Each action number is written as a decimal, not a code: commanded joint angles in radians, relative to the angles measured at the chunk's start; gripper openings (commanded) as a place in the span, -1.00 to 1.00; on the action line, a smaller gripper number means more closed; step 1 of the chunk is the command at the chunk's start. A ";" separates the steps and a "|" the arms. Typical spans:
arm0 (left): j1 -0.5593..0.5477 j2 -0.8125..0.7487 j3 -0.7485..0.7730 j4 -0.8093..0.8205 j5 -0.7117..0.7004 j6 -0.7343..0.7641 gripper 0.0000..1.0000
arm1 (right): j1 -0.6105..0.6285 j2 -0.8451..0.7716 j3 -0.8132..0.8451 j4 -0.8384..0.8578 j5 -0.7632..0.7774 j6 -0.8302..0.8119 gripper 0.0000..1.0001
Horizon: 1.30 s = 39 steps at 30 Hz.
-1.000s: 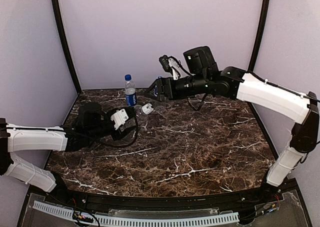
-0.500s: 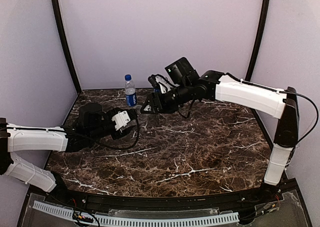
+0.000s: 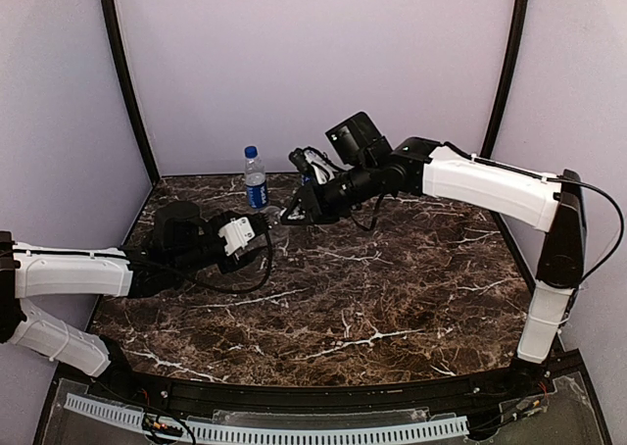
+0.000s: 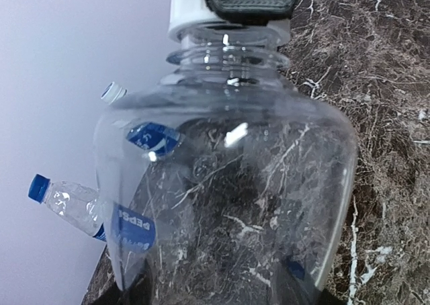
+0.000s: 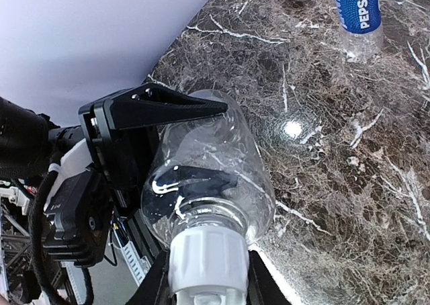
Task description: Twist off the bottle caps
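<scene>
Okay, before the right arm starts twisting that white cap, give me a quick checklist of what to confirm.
1. Left gripper clamped on the unlabelled bottle: ok, one finger on each side of its body.
2. Right gripper closed on the white cap: ok, its fingers flank the cap and look in contact.
3. Cap seated on the bottle's neck: ok, not yet off.
4. Left grip firm enough to resist the twist: cannot tell.
5. Pepsi bottle out of the way: ok, upright near the back wall, apart from both arms.
</scene>
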 commanded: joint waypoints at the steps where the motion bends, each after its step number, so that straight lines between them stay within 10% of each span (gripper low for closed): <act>1: -0.006 -0.032 0.033 -0.115 0.338 -0.047 0.20 | 0.030 -0.055 -0.027 0.062 -0.092 -0.305 -1.00; 9: -0.004 -0.030 0.098 -0.312 0.743 -0.126 0.12 | 0.146 -0.159 -0.193 0.095 -0.095 -1.041 -1.00; 21: -0.004 -0.013 0.121 -0.328 0.818 -0.143 0.10 | 0.213 -0.151 -0.218 -0.001 0.035 -1.900 -1.00; 26: -0.004 -0.016 0.118 -0.323 0.810 -0.149 0.10 | 0.217 -0.135 -0.181 -0.027 0.079 -1.929 -0.95; 29: -0.004 -0.021 0.108 -0.303 0.787 -0.161 0.10 | 0.219 -0.167 -0.225 0.064 0.106 -1.859 -0.08; 35: -0.005 -0.031 0.070 -0.231 0.617 -0.189 0.10 | 0.193 -0.298 -0.316 0.246 0.098 -1.505 0.95; 39: -0.004 -0.030 0.044 -0.119 0.415 -0.227 0.10 | 0.140 -0.401 -0.378 0.356 0.067 -1.165 0.97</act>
